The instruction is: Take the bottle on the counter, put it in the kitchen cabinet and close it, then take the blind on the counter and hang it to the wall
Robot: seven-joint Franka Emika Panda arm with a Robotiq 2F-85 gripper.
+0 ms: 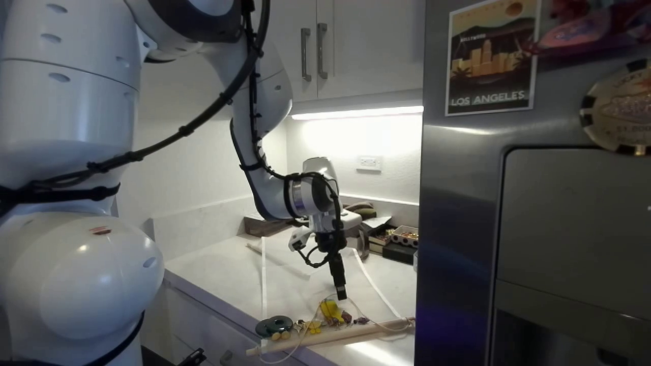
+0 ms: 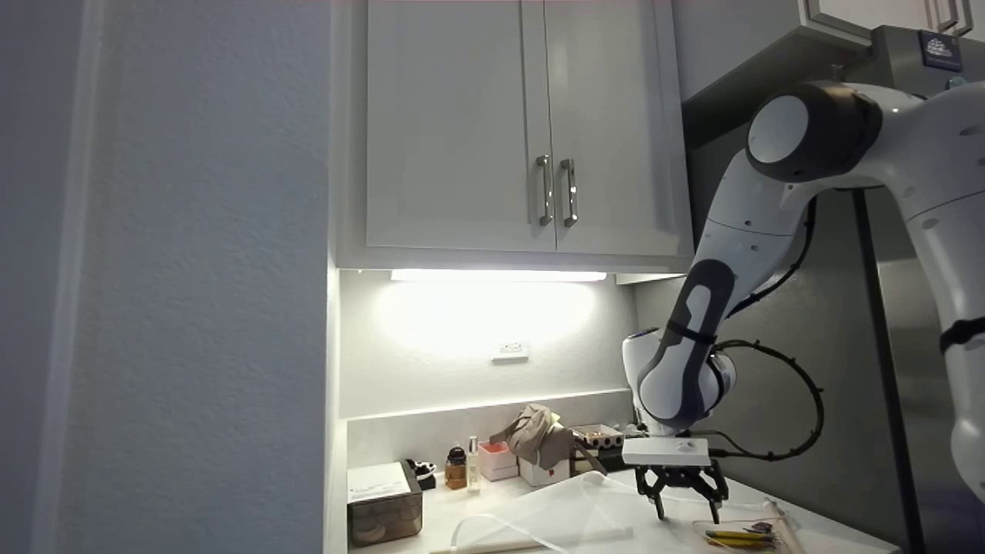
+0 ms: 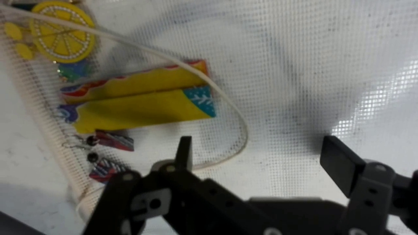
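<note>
Gripper (image 2: 688,514), empty, jaws wide apart, above the mesh blind (image 3: 294,81), which lies spread across the tabletop (image 1: 218,269), one pale rod (image 1: 356,332) projecting past the front edge; yellow packets (image 3: 137,109) rest near the rod.

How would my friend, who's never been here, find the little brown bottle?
In an exterior view, find the big white cabinet with silver handles, then drop down to the white counter underneath. Near the back, the little brown bottle stands beside a slim clear bottle. Look for amber-brown with a dark cap: the clear one looks paler, taller and narrower.
</note>
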